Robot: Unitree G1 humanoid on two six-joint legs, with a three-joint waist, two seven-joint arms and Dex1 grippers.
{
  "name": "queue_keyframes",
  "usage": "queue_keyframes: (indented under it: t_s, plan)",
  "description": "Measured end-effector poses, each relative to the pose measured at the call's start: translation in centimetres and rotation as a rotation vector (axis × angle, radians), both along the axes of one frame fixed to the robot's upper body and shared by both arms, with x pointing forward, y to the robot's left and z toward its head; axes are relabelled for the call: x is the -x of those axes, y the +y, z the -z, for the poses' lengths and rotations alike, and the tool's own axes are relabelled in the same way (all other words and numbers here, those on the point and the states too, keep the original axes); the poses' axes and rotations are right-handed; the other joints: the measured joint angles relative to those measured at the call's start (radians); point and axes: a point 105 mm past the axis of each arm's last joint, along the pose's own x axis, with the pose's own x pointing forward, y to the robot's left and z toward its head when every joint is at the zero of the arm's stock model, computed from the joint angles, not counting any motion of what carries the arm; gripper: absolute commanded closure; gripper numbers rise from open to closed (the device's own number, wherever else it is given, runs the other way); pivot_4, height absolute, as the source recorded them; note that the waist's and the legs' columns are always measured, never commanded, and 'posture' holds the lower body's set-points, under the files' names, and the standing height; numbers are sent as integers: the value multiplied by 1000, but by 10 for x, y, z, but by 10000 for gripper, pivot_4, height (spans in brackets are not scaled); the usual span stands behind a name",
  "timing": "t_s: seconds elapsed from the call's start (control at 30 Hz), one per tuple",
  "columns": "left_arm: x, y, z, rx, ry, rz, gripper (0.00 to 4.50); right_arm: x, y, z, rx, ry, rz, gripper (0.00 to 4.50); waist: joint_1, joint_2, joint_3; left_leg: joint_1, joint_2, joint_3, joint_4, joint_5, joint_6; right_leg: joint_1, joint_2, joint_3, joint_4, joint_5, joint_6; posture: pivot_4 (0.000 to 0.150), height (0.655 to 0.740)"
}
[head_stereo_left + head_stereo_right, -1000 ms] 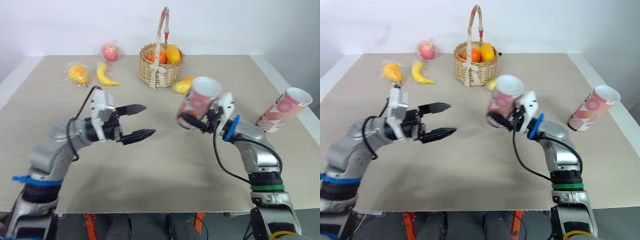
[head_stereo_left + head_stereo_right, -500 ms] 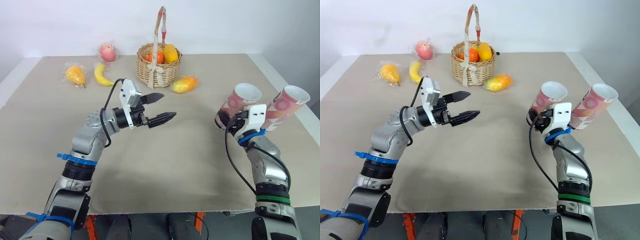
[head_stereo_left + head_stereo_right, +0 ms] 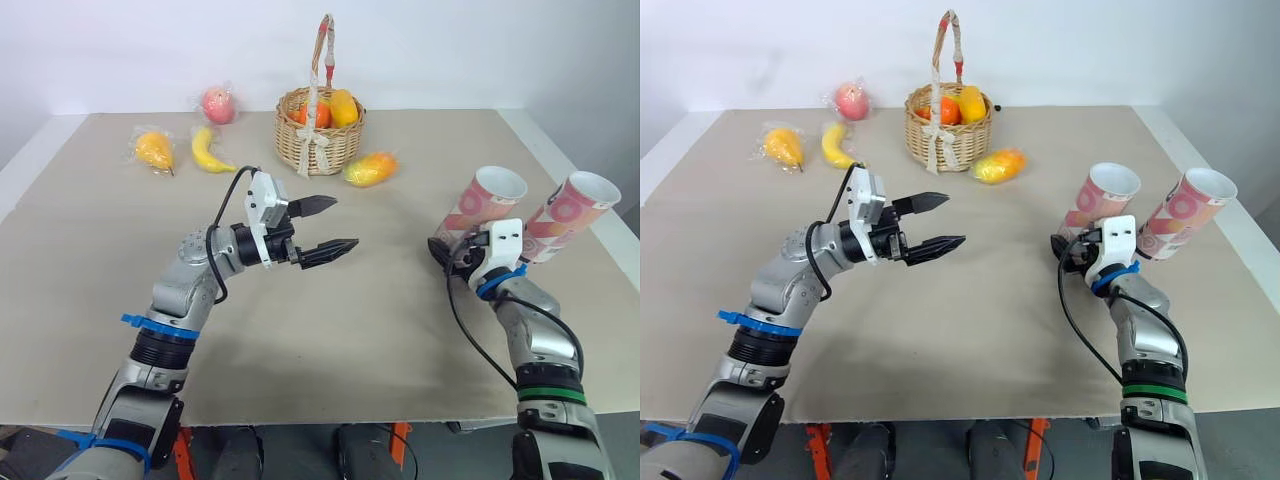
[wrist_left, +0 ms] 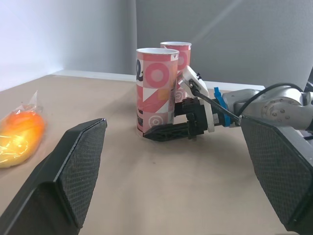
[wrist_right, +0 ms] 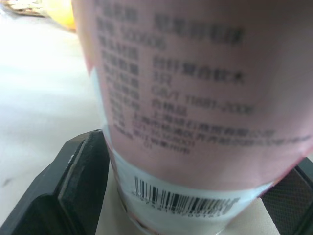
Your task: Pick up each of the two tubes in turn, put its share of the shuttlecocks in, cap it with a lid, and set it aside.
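A pink patterned tube (image 3: 486, 203), open at the top, stands on the tan table (image 3: 330, 350) at the right. My right gripper (image 3: 445, 251) is shut on its base; in the right wrist view the black fingers (image 5: 80, 186) flank the barcode end of the tube (image 5: 195, 98). A second pink tube (image 3: 573, 214) stands just to its right, near the table's right edge. In the left wrist view both tubes (image 4: 156, 88) stand upright side by side. My left gripper (image 3: 343, 224) hovers open and empty over the middle of the table, pointing toward the tubes.
At the back of the table stands a wicker basket (image 3: 320, 135) of fruit, with a bagged orange fruit (image 3: 370, 168) just right of it. A banana (image 3: 210, 150), a bagged yellow fruit (image 3: 153, 150) and a red apple (image 3: 218, 103) lie at the back left.
My right gripper has carried the tube from the middle to the right and lowered it beside the second tube. My left arm has reached forward toward the table's middle.
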Motion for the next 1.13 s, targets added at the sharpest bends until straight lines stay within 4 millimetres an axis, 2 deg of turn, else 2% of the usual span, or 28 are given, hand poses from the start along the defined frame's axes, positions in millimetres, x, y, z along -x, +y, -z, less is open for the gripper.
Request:
queue_keyframes:
  t_s: [0.17, 0.3, 0.47, 0.57, 0.67, 0.7, 0.77, 0.9, 1.0, 1.13]
  plan:
    - [1, 9, 3, -39, -2, -10, 0, 14, -3, 6, 32, 56, -67, 289, 0, 0, 0, 0, 0, 0, 0, 0, 0, 0, 0, 0, 0, 0, 0, 1500, 7400]
    - [-2, 31, 10, -93, 28, -56, 0, 35, -13, 6, 119, 128, -170, 289, 0, 0, 0, 0, 0, 0, 0, 0, 0, 0, 0, 0, 0, -1, 1, 1500, 7400]
    - [4, 40, 16, -132, 42, -55, 0, 45, -17, 7, 160, 177, -242, 289, 0, 0, 0, 0, 0, 0, 0, 0, 0, 0, 0, 0, 0, 0, 1, 1500, 7400]
    - [11, 64, 32, -210, 86, -90, 0, 65, -16, 7, 200, 240, -356, 289, 0, 0, 0, 0, 0, 0, -1, 0, 1, 0, 0, 0, 0, -2, 0, 1500, 7400]
    - [18, 88, 50, -287, 143, -138, 0, 88, 2, 9, 199, 290, -524, 289, -2, 0, 0, 0, 0, 0, -1, -1, 2, 0, 0, 0, 0, -3, 0, 1500, 7400]
    - [25, 100, 61, -333, 176, -160, 0, 98, 22, 8, 182, 298, -646, 289, -7, 0, 0, 1, 1, 0, -1, -1, 2, 0, 0, 1, 0, -4, 0, 1500, 7400]
    - [36, 117, 81, -363, 252, -199, 0, 108, 56, 1, 140, 274, -820, 289, -13, 0, 1, 1, 1, 0, -1, -1, 2, 0, 0, 1, 0, -3, -1, 1500, 7400]
    - [48, 141, 96, -332, 303, -350, 0, 105, 113, -25, 71, 143, -1031, 289, -7, -3, 2, 1, 1, 0, 0, -1, 1, 0, 0, 0, 0, -2, -5, 1500, 7400]
    - [49, 154, 93, -301, 301, -436, 0, 106, 131, -24, 44, 134, -1093, 289, 4, -4, 3, 0, 1, 0, 1, 1, 0, 0, 0, 0, 0, -2, -5, 1500, 7400]
    - [54, 161, 95, -251, 315, -519, 0, 104, 145, -9, 26, 166, -1134, 289, 21, -5, 2, -2, 0, 2, 0, 3, -5, 0, -2, 1, -2, -3, -4, 1500, 7400]
